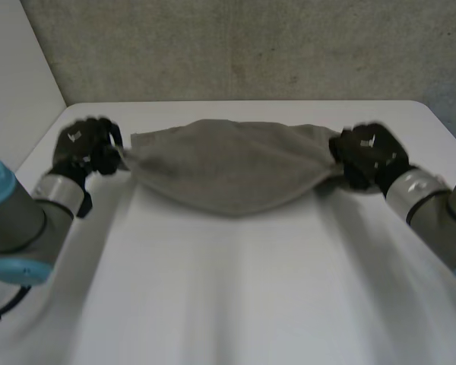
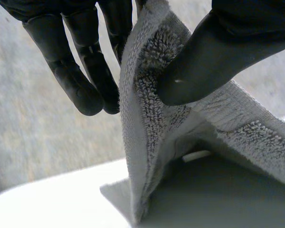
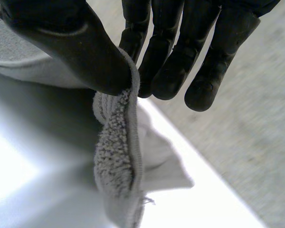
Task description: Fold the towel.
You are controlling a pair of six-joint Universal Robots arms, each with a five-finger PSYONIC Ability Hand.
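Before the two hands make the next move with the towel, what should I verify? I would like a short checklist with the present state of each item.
1. Left hand pinches one end of the towel between thumb and fingers: ok.
2. Right hand pinches the opposite end in the same way: ok.
3. Both held ends are at about equal height in the head view: ok.
4. Towel is stretched flat between the hands: not ok; the middle sags.
5. Sagging lower edge is free of the table: cannot tell.
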